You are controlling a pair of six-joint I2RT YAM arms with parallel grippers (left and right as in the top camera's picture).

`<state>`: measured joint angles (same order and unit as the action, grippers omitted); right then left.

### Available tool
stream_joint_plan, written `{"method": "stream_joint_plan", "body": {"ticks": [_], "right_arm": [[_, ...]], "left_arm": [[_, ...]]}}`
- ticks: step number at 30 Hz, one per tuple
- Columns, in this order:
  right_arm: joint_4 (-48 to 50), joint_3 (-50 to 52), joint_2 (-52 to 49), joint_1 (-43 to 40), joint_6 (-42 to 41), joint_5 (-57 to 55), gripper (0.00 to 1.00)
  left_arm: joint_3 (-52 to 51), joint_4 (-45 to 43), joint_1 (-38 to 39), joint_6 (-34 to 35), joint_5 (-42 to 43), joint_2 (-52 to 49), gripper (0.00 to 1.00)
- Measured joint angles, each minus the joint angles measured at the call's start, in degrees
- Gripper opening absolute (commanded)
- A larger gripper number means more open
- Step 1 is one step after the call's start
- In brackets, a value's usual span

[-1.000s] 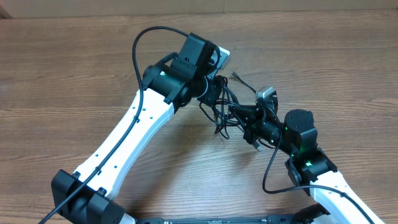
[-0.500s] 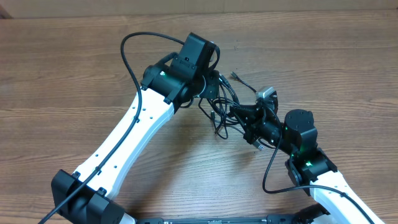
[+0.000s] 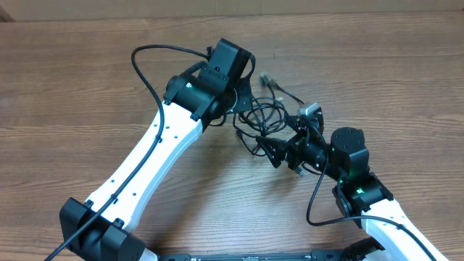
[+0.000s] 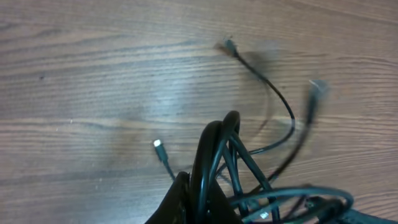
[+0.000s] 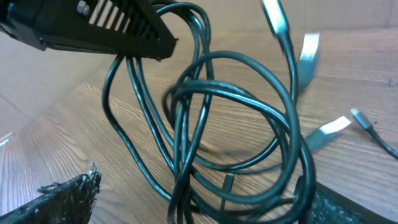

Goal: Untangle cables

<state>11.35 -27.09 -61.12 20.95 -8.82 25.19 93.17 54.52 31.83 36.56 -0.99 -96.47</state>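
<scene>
Evidently limp and light, the cables (image 5: 205, 124) hung from the clamped left claw (image 4: 199, 199); the right claw (image 5: 208, 199) stood open. The looped part offered the best hold.

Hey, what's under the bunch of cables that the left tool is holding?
Wooden table shows below the cables. The patch straight under the knot is covered by the loops and the left tool, so anything there can't be seen.
</scene>
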Motion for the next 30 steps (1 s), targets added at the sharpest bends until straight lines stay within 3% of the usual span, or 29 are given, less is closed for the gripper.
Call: {"method": "stream_joint_plan", "body": {"ticks": [12,25,30], "right_arm": [[-0.46,0.00,0.00,0.00,0.02,0.07,1.00],[-0.92,0.00,0.00,0.00,0.04,0.11,1.00],[-1.07,0.00,0.00,0.00,1.90,1.44,1.00]], "left_arm": [[0.00,1.29,-0.07,-1.44,-0.59,0.00,0.04],[0.00,3.85,-0.07,-27.65,-0.55,0.00,0.04],[0.00,3.82,-0.09,-37.38,3.37,0.00,0.08]]}}
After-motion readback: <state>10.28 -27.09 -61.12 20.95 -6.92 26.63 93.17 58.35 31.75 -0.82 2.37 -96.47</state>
